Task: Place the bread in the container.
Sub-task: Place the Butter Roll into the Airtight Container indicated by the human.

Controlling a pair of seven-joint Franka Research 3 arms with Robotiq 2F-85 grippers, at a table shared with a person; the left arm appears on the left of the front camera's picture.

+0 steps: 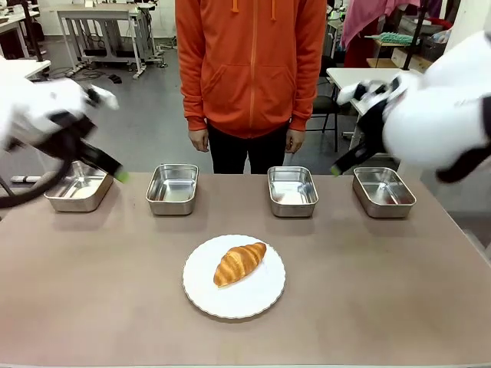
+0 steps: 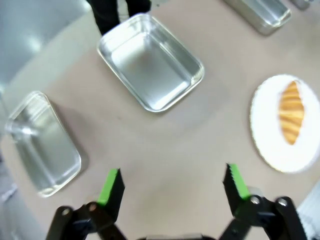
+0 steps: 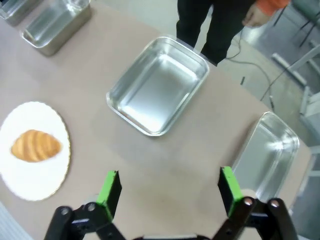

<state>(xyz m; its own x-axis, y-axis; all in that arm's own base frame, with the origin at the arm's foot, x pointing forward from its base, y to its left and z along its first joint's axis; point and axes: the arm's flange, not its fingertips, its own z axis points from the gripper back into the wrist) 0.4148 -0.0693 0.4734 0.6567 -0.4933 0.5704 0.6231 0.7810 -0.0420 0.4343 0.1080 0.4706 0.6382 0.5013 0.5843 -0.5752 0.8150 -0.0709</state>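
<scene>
Both aloft, left gripper [image 2: 172, 180] spread empty, right gripper [image 3: 170, 184] likewise, bread [image 1: 239, 263] lying on plate [image 1: 230, 303].

The bread [image 1: 239, 263], a golden-brown ridged croissant, lies slanted on the white plate [image 1: 253, 303] near my side of the bench [image 1: 92, 291]. Beyond it, well apart, four shiny empty steel containers stand in a row: left-end container [image 1: 77, 192], inner-left container [image 1: 172, 188], inner-right container [image 1: 292, 191], right-end container [image 1: 383, 192].
</scene>
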